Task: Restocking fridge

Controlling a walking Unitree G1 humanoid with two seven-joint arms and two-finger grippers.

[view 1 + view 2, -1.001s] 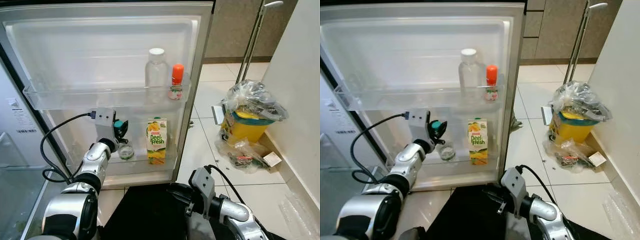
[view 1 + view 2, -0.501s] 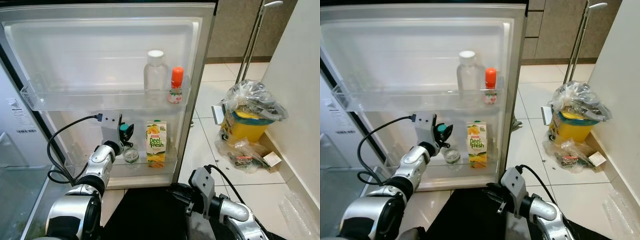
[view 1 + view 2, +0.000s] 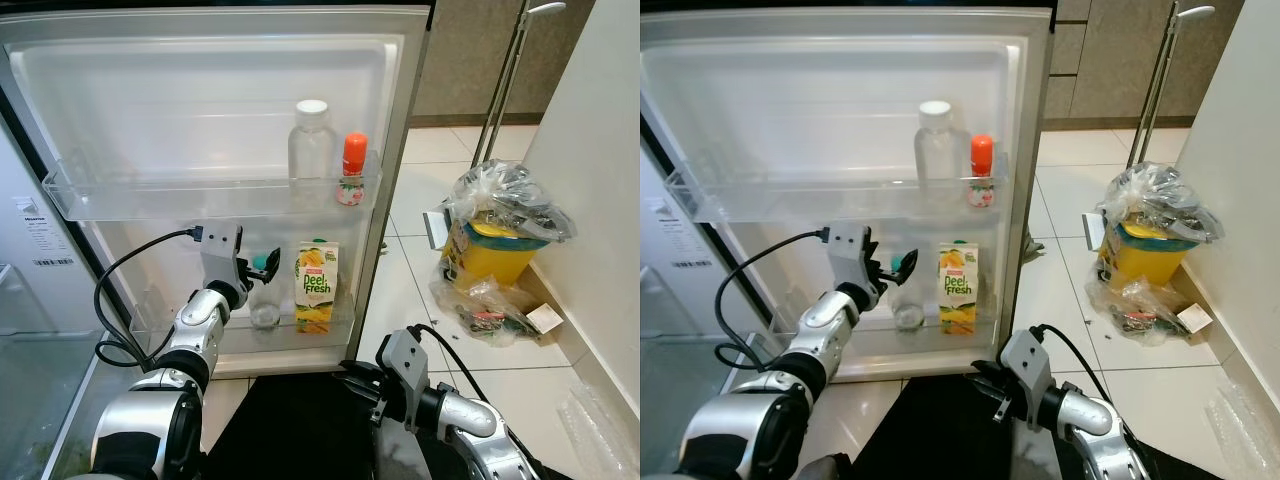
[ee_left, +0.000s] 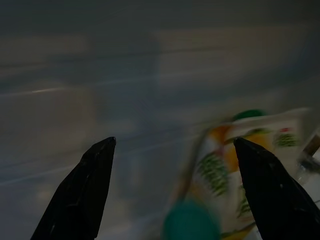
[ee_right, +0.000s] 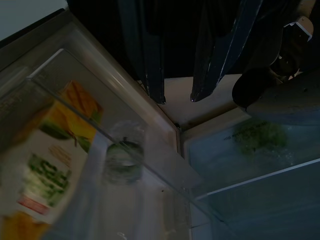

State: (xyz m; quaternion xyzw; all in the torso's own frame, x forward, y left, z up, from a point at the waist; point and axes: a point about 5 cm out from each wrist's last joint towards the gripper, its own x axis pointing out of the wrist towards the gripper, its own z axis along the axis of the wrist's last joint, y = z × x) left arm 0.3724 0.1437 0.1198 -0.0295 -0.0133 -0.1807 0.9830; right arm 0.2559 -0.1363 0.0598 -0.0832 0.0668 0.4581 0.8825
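Hovering left gripper (image 3: 262,266) spread over bottle (image 3: 265,300) | juice carton (image 3: 316,287) just beside | right gripper (image 5: 176,97) narrowly parted

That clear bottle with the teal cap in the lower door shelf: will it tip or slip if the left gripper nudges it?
The clear bottle looks tall, slim and nearly empty, so probably light and easy to tip. The juice carton beside it and the shelf rail should limit a fall. Its smooth plastic may slip in the left gripper.

Eye views: bright, even, sharp; soft glare on white fridge door (image 3: 200,100). Wrist views: dim, murky; carton (image 4: 235,165) smeared by blur.
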